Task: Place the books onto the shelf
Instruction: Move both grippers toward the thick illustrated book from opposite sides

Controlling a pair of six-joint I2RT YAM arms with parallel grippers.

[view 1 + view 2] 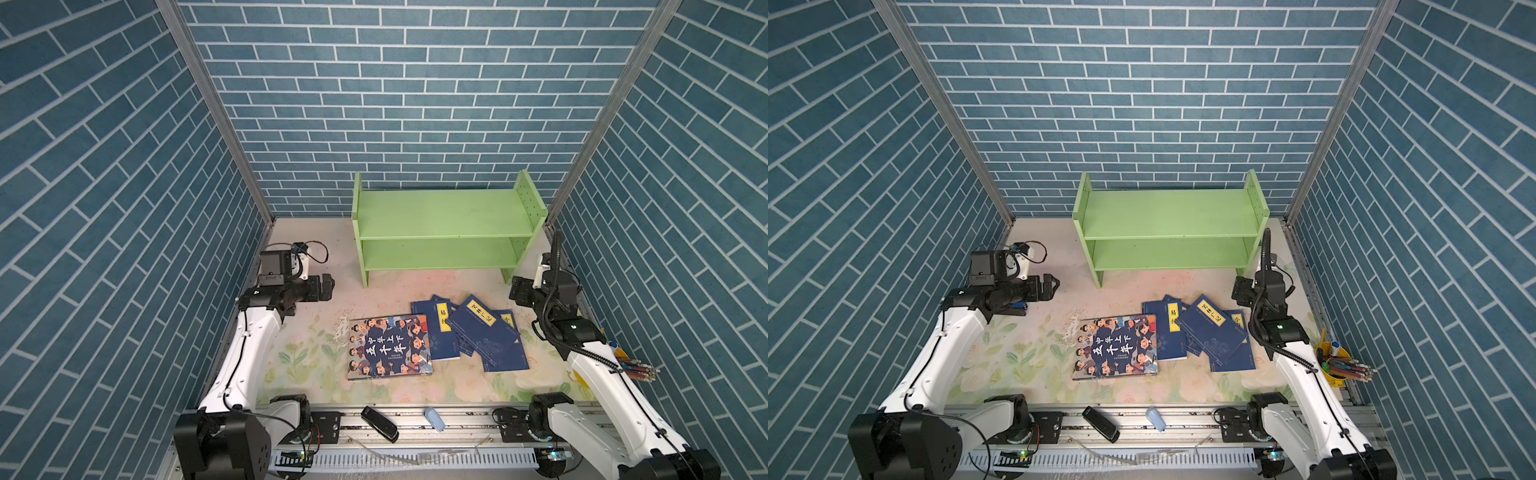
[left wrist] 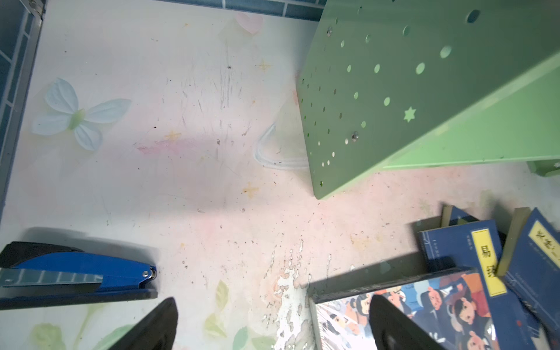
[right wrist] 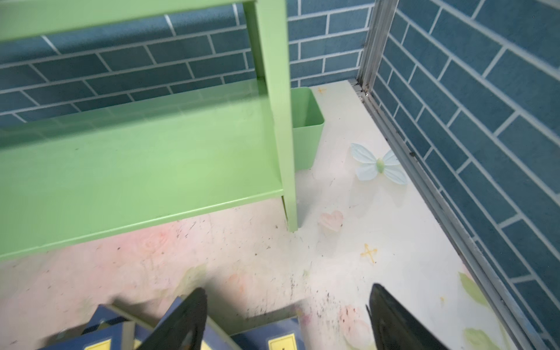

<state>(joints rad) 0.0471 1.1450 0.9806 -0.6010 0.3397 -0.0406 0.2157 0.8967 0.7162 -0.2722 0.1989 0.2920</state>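
Your left gripper (image 1: 329, 289) hangs over the table (image 1: 299, 345) with its jaws spread wide and nothing between them. In the wrist view one of its fingers (image 2: 391, 327) shows in front of a corner of the large book (image 2: 430, 306). Your right gripper (image 1: 514, 291) is also well spread and empty, poised by the far edge of the navy books (image 1: 484, 332). The large book lies flat, touching that overlapping navy pile. All the books rest on the table in front of the shelf (image 1: 444, 216) — near it, but apart.
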